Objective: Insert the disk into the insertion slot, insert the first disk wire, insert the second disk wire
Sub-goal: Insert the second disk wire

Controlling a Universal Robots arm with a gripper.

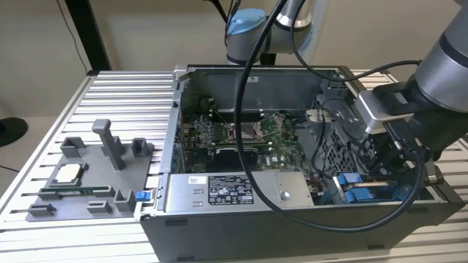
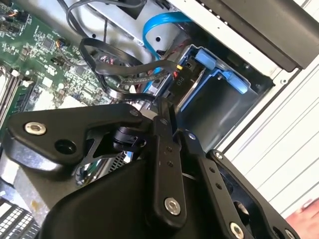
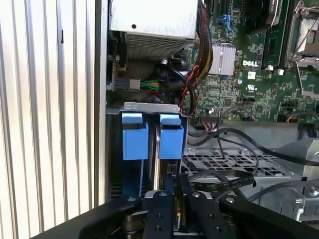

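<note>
**Disk** (image 3: 155, 158). Only a thin silver edge shows, in the first wrist view, standing upright between the two blue tabs (image 3: 134, 137). Judged seated in the bay, though the body is hidden and full depth cannot be confirmed.

**Insertion slot** (image 1: 352, 185). Grey metal bay with blue rails. In the exterior view it sits in the corner of the open computer case (image 1: 292, 233), at 4 o'clock from the motherboard (image 1: 241, 137) and at 3 o'clock from the power-supply box (image 1: 227, 192).

**Claw** (image 3: 176, 181). Poised just over the slot's mouth, in line with the disk edge. Jaws narrow, almost together. As far as the first wrist view shows, they pinch the end of the black flat cable (image 3: 219, 180). The part actually gripped is hidden between the fingers (image 3: 160, 209). In the second wrist view the claw (image 2: 165, 107) points at the blue-framed bay.

**Progress, judged.** Step one looks done. The first wire appears to be in hand but not plugged in. No connector can be seen mated to the disk. The second wire is not yet placed.

**Loose wiring.**
- A blue data cable (image 2: 149, 30) arcs above the bay, its end unclear.
- A bundle of coloured power leads (image 3: 192, 74) hangs near the slot.

**Surroundings.**
- The perforated cage (image 3: 224, 162) is just beside the slot.
- The robot arm (image 1: 446, 82) comes in at 3 o'clock of the case.
- A grey parts fixture (image 1: 95, 186) lies well apart, at 9 o'clock.
- All of it rests on the slatted tabletop (image 1: 124, 98).
</note>
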